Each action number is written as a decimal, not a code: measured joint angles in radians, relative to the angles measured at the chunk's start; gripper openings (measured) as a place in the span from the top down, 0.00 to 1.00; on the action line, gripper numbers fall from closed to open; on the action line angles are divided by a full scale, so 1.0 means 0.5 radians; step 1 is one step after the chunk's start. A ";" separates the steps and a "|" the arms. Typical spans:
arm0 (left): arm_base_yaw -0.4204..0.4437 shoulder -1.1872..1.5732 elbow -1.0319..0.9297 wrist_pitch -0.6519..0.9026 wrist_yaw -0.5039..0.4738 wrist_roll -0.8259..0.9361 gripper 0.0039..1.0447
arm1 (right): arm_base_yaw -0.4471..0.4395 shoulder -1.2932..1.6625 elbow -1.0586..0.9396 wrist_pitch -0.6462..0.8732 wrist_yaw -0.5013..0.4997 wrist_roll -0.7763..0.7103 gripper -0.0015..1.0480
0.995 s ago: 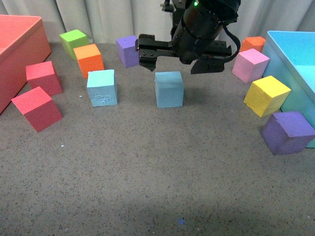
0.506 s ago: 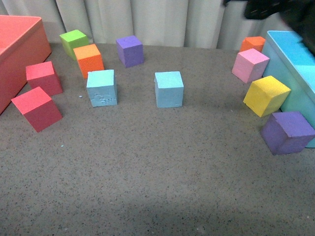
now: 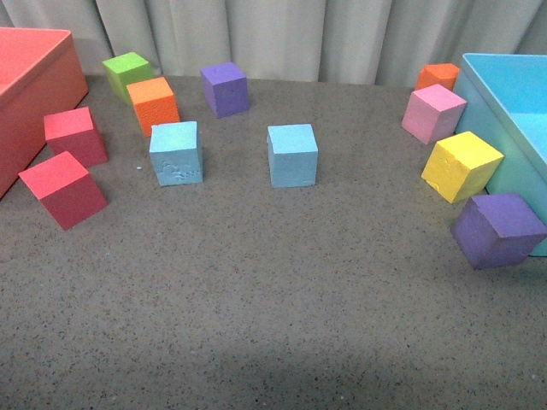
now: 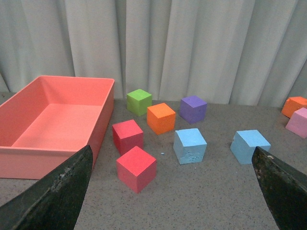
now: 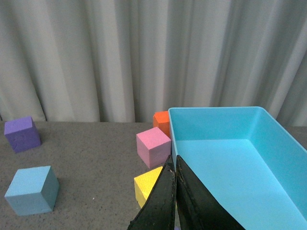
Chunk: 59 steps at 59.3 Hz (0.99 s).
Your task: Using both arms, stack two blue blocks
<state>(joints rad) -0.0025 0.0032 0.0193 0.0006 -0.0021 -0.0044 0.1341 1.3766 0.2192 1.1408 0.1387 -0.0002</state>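
Front view: scuffed blue block (image 3: 176, 152), smooth blue block (image 3: 292, 155) sitting apart on table (image 3: 256, 299) | left claw (image 4: 171, 149) gaping wide (holding nothing) | right claw (image 5: 174, 158) pinching fully closed, empty

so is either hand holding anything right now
Nothing is held. The left hand is open with nothing between its fingers; the right hand is shut on nothing.

A grey speckled tabletop (image 3: 256, 325) carries an open red box (image 3: 43, 111) at left and an open cyan box (image 3: 487, 111) at right. Between them stand foam cubes: two red cubes (image 3: 75, 134) (image 3: 63, 188), a green cube (image 3: 128, 73), an orange cube (image 3: 154, 104), a purple cube (image 3: 226, 88), a scuffed pale-blue cube (image 3: 176, 152) and a smooth pale-blue cube (image 3: 292, 155). Another orange cube (image 3: 438, 76), a pink cube (image 3: 434, 113), a yellow cube (image 3: 461, 166) and another purple cube (image 3: 498, 229) sit by the cyan box.
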 joint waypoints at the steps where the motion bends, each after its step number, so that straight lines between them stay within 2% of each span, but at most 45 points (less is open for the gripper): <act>1: 0.000 0.000 0.000 0.000 0.000 0.000 0.06 | -0.008 -0.032 -0.021 -0.011 -0.013 0.000 0.99; 19: 0.000 0.000 0.000 0.000 0.000 0.000 0.06 | -0.111 -0.536 -0.259 -0.283 -0.122 0.000 0.99; 23: 0.000 0.000 0.000 0.000 0.000 0.000 0.06 | -0.205 -0.657 -0.297 -0.368 -0.251 0.000 0.99; 29: 0.000 0.000 0.000 0.000 0.000 0.000 0.06 | -0.259 -0.824 -0.336 -0.489 -0.259 0.001 0.99; 59: 0.000 0.000 0.000 0.000 0.000 0.000 0.06 | -0.263 -1.574 -0.432 -1.126 -0.274 0.001 0.99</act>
<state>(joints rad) -0.0025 0.0032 0.0193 0.0006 -0.0021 -0.0044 0.0025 0.5896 0.0032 0.5777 0.0017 0.0002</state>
